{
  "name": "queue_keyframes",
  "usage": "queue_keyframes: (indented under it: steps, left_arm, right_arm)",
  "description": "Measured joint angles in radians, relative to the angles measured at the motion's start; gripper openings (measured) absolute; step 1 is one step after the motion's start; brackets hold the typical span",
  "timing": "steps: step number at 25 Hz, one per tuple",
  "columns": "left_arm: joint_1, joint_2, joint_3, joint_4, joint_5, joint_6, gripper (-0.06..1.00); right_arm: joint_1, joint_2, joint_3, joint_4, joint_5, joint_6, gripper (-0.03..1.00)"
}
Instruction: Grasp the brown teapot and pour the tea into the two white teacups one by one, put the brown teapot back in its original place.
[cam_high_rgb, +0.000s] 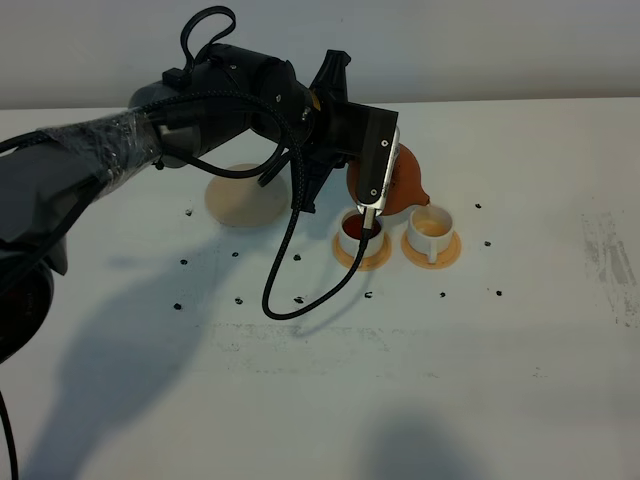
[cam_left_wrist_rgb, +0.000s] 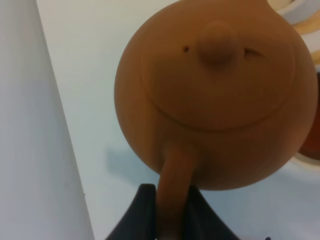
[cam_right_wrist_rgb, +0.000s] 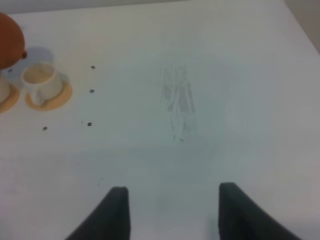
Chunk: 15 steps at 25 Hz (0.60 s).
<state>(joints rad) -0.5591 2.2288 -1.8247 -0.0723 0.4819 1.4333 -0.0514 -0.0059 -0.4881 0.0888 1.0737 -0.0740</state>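
The brown teapot (cam_high_rgb: 402, 180) hangs tilted above the two white teacups, its spout pointing down toward the right one. My left gripper (cam_left_wrist_rgb: 172, 212) is shut on the loop handle, and the lid of the teapot (cam_left_wrist_rgb: 215, 95) faces the wrist camera. The left teacup (cam_high_rgb: 357, 228) holds dark tea. The right teacup (cam_high_rgb: 432, 227) shows a pale inside. Each cup stands on a small orange saucer. The cream saucer (cam_high_rgb: 245, 197) lies bare to the left, behind the arm. My right gripper (cam_right_wrist_rgb: 172, 200) hovers open over bare table, far from the right teacup (cam_right_wrist_rgb: 40, 80) and the teapot (cam_right_wrist_rgb: 7, 40).
A black cable (cam_high_rgb: 290, 270) loops down from the left arm almost to the table in front of the cups. Small black dots (cam_high_rgb: 300, 299) are scattered over the white table (cam_high_rgb: 400, 380). A faint grey scuff (cam_right_wrist_rgb: 177, 100) marks the table's right side.
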Motion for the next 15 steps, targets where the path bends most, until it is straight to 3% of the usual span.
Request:
queue_keyframes:
  steps: [15]
  left_arm:
    - [-0.015,0.0,0.0,0.072,-0.017,0.0,0.08]
  right_arm:
    - [0.0,0.0,0.0,0.0,0.0,0.0,0.43]
